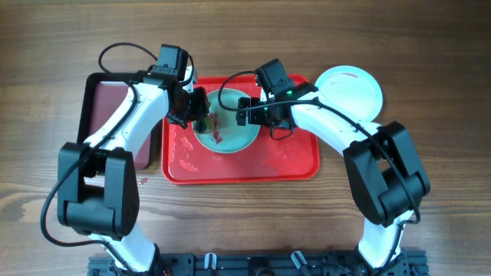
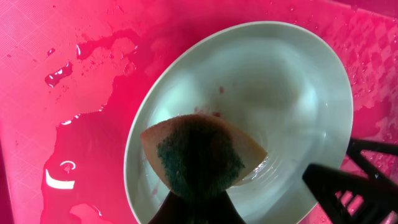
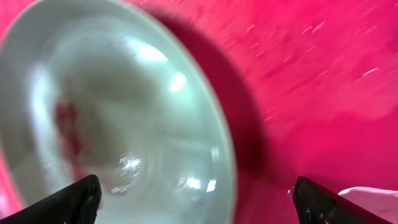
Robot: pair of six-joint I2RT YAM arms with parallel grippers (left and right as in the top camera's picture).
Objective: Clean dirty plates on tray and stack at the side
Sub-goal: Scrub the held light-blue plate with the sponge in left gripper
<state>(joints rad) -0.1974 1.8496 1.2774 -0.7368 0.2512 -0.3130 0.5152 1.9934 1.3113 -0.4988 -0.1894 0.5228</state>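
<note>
Sponge (image 2: pixel 198 155) in blue plate (image 2: pixel 273 93)

Sponge is clamped by left end effector (image 1: pixel 197 113). Blue plate is seated on wet red tray (image 2: pixel 43 37); its rim is straddled by right end effector (image 1: pixel 245 113), fingers spread wide. White plate (image 1: pixel 349 92) w/ red smear is laid on bench (image 1: pixel 430 46), R of tray.

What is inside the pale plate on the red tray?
A sponge, pinched by the left gripper, rests in the plate, beside a reddish smear and a wet shine. The plate surface under the sponge is covered, so any dirt there cannot be seen.
</note>
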